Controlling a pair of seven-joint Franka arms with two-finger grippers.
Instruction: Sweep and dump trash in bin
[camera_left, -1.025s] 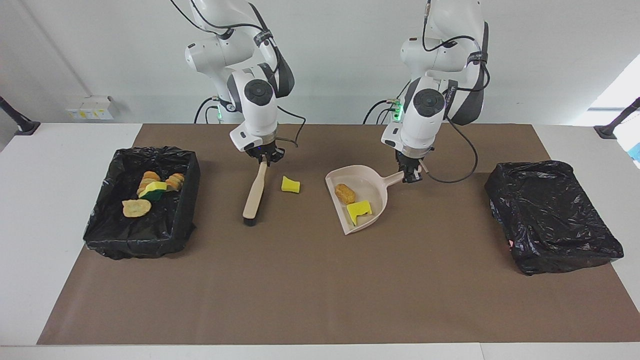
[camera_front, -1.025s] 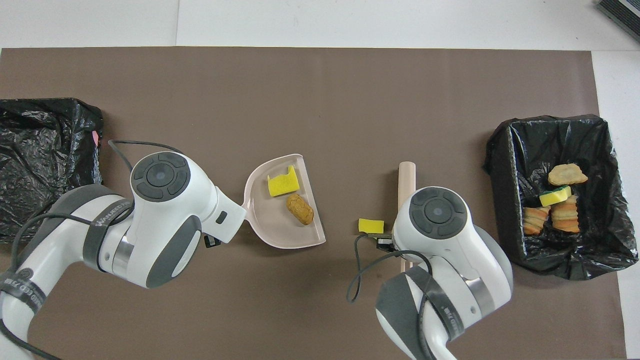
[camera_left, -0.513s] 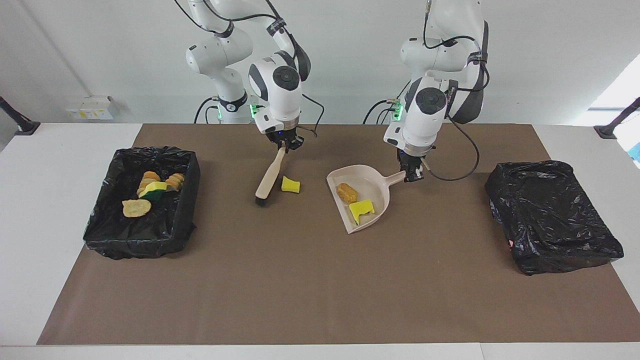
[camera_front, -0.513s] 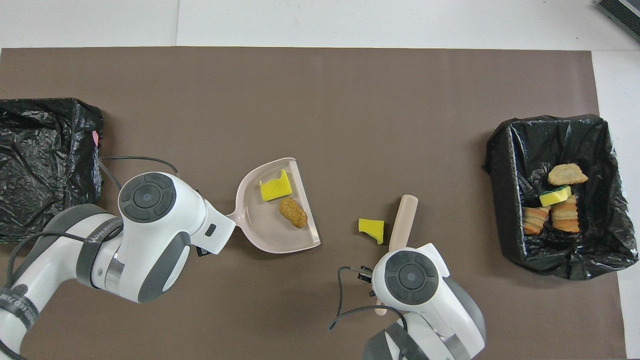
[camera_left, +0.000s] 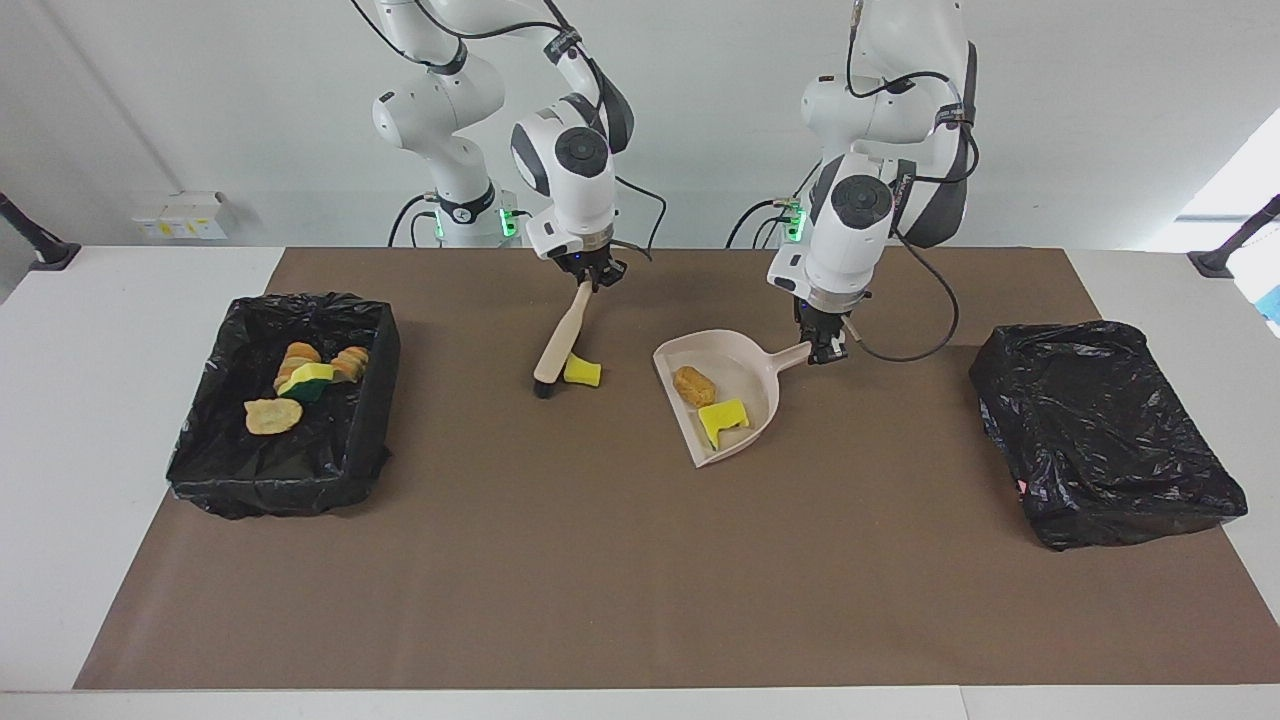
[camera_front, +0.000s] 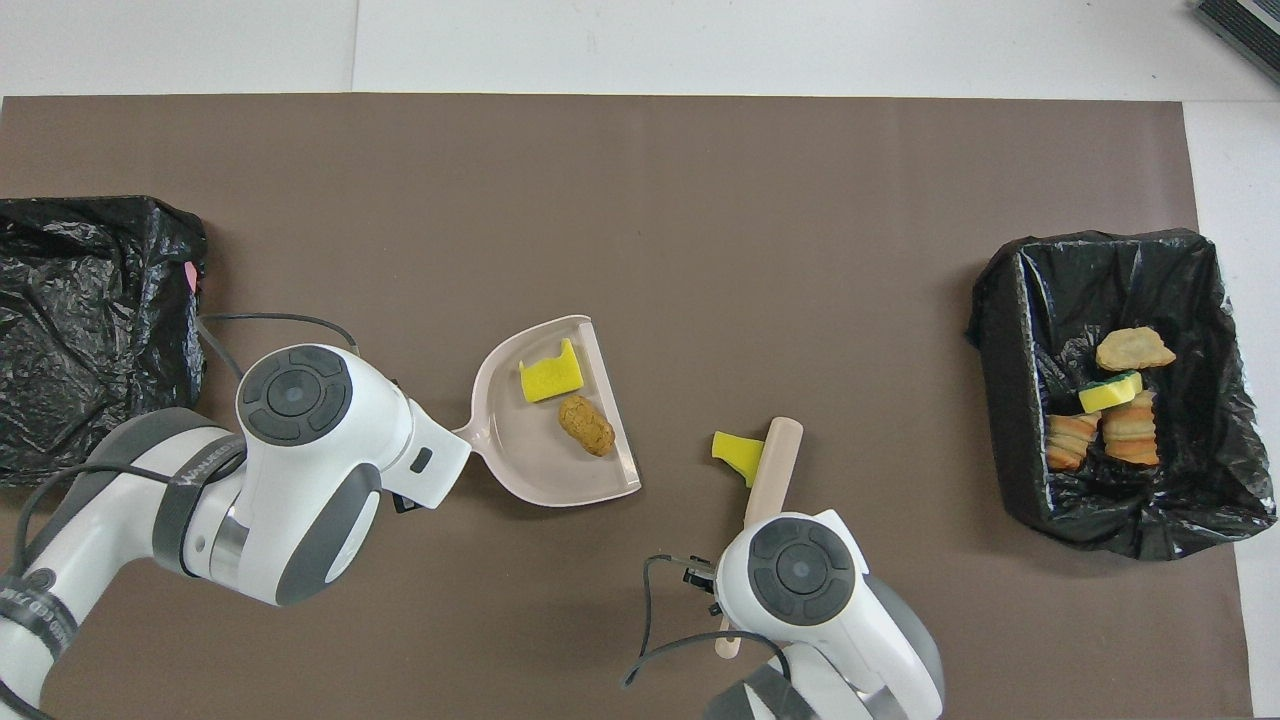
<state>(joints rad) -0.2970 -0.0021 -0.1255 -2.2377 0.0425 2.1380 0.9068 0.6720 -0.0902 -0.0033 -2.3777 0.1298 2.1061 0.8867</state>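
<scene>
My right gripper (camera_left: 592, 277) is shut on the handle of a beige brush (camera_left: 558, 345), which slants down to the mat. Its dark bristle end rests against a loose yellow trash scrap (camera_left: 582, 371) (camera_front: 736, 453). My left gripper (camera_left: 826, 347) is shut on the handle of the beige dustpan (camera_left: 765, 385) (camera_front: 500, 440), which lies flat with its mouth toward the brush (camera_front: 770, 468). A brown scrap (camera_left: 692, 386) and a yellow scrap (camera_left: 722, 418) lie in the pan. The black-lined bin (camera_left: 372, 400) (camera_front: 1000, 330) at the right arm's end holds several scraps (camera_left: 300, 380).
A second black-bagged box (camera_left: 1105, 430) (camera_front: 90, 320) stands at the left arm's end of the table. A brown mat (camera_left: 640, 560) covers the table. In the overhead view both wrists hide their grippers.
My right gripper has swung the brush toward the dustpan, and its bristle end has come up against the loose yellow scrap. The dustpan turned slightly early on, then stayed still.
</scene>
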